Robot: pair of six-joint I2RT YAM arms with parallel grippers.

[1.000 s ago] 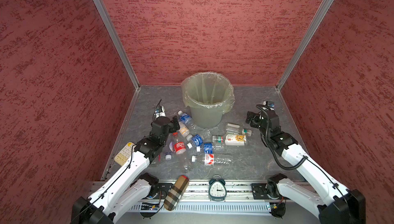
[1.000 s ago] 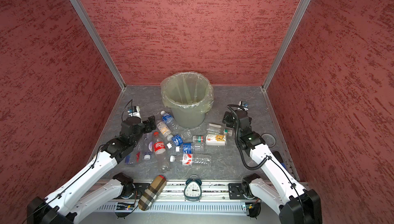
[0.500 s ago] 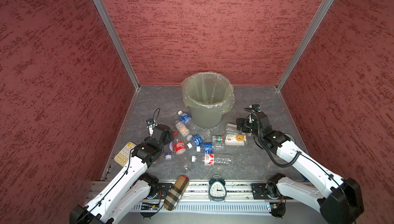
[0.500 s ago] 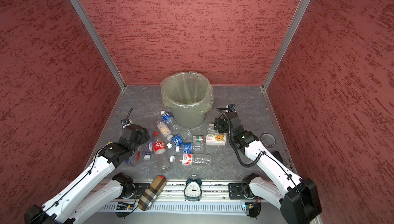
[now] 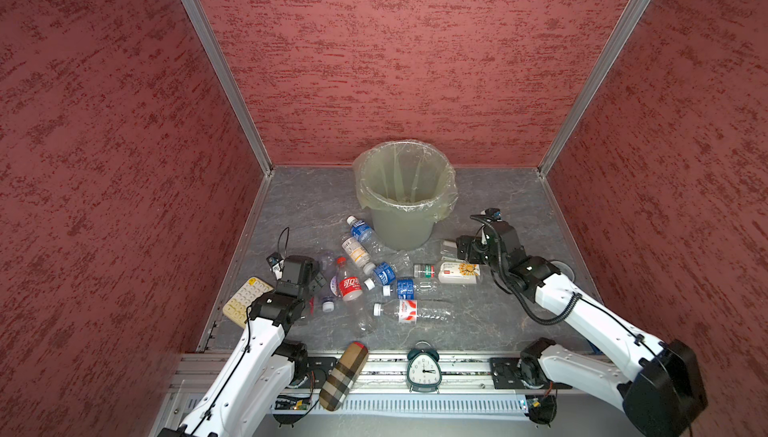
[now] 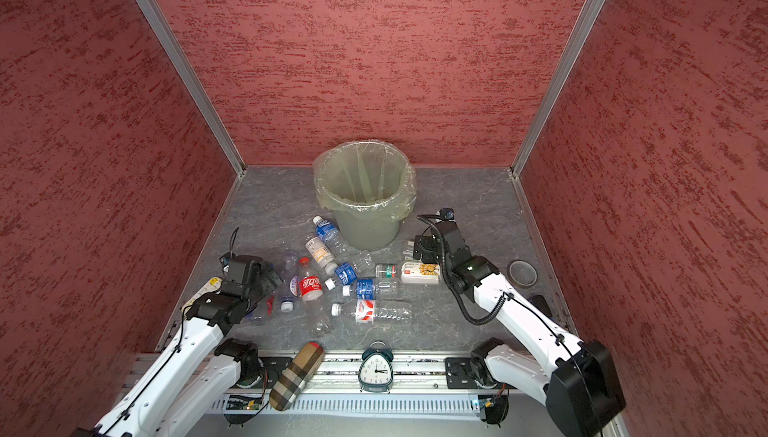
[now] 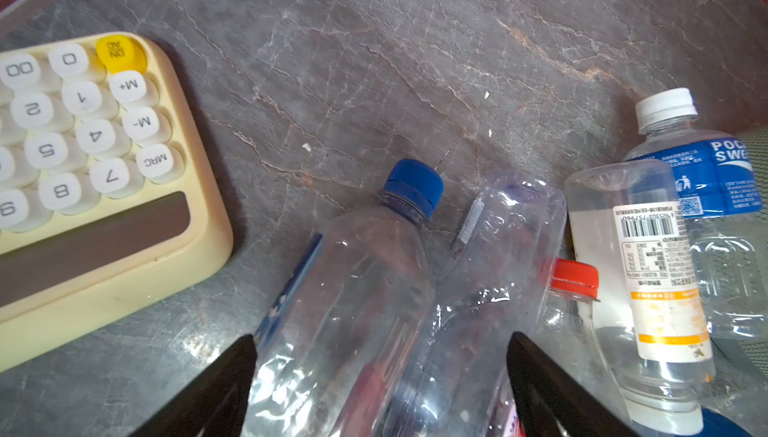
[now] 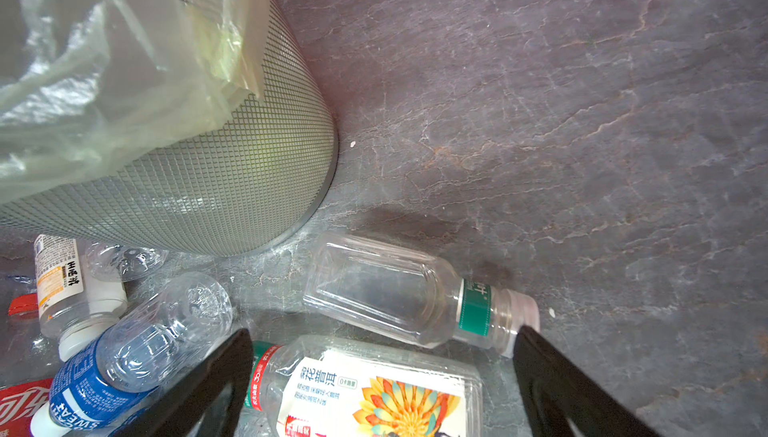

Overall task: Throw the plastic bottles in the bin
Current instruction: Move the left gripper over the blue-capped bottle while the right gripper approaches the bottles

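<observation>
surface (image 5: 490, 198): grey, stone-patterned, enclosed by red walls on three sides.

bin (image 5: 399, 231): stood upright toward the back centre, a yellowish bag folded over the rim.

plastic bottles (image 5: 405, 312): scattered lying down on the surface just in front of the bin, between the two arms. blue, red, white-yellow and green labels are noted.

left fingers (image 7: 216, 389): spread wide and held low over the left edge of the scatter. a blue-capped bottle (image 7: 353, 289) and a crushed clear bottle (image 7: 490, 272) are framed between them. nothing is gripped.

right fingers (image 8: 557, 385): spread wide and held low near the bin's base. a sunflower-label bottle (image 8: 374, 393) is seen between them, and a green-banded bottle (image 8: 395, 297) lies just past the tips.

plaid case (image 5: 343, 374): laid across the front rail.

calculator (image 5: 245, 300): cream, flat on the surface beside the left arm.

alarm clock (image 5: 423, 366): stood upright on the front rail.

tape roll (image 6: 521, 272): laid flat near the right wall.
</observation>
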